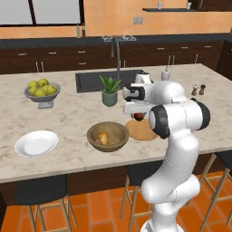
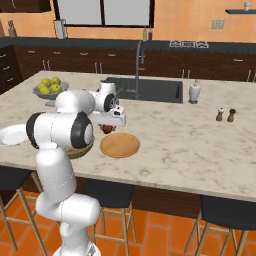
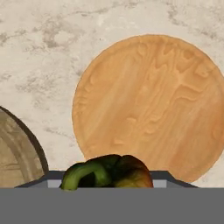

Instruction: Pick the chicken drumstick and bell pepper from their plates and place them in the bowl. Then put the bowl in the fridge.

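Note:
My gripper (image 1: pixel 137 114) hangs just above the tan wooden plate (image 1: pixel 141 131), shut on the dark red bell pepper (image 1: pixel 138 117). In the hand view the bell pepper (image 3: pixel 109 171) with its green stem sits at the bottom, lifted clear of the bare wooden plate (image 3: pixel 153 100). The chicken drumstick (image 1: pixel 103 137) lies inside the brown wooden bowl (image 1: pixel 93 135), just left of that plate. The white plate (image 1: pixel 36 143) lies bare further left. The fridge is out of view.
A grey footed bowl of yellow-green fruits (image 1: pixel 42 89), a potted plant (image 1: pixel 109 90), and the sink with its tall faucet (image 1: pixel 118 54) stand behind. Salt and pepper shakers (image 1: pixel 198 89) are at the right. Stools stand under the counter's front edge.

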Robot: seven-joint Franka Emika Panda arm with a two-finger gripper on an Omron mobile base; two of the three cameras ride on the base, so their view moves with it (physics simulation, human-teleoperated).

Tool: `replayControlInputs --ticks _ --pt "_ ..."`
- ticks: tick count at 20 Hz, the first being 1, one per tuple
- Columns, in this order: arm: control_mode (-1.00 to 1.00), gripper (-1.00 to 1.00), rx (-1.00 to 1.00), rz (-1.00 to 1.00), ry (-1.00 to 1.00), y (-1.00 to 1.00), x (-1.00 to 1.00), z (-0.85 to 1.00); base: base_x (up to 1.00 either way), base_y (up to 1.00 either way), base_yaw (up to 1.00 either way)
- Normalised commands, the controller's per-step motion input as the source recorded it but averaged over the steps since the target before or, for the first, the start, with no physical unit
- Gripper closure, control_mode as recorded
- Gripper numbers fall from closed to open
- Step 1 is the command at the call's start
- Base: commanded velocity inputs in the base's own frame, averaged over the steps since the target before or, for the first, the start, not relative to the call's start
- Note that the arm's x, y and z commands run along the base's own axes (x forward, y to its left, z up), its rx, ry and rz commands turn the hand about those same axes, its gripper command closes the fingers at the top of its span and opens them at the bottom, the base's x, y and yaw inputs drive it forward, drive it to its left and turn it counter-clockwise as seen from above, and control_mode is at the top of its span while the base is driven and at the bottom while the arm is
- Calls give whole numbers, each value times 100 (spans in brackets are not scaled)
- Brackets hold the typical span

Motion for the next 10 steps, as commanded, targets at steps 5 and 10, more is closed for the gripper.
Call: replayControlInputs --ticks 5,10 --pt "-100 100 10 18 1 100 -26 50 0 0 0" --pt "-100 100 6 21 1 100 -29 -14 0 0 0"
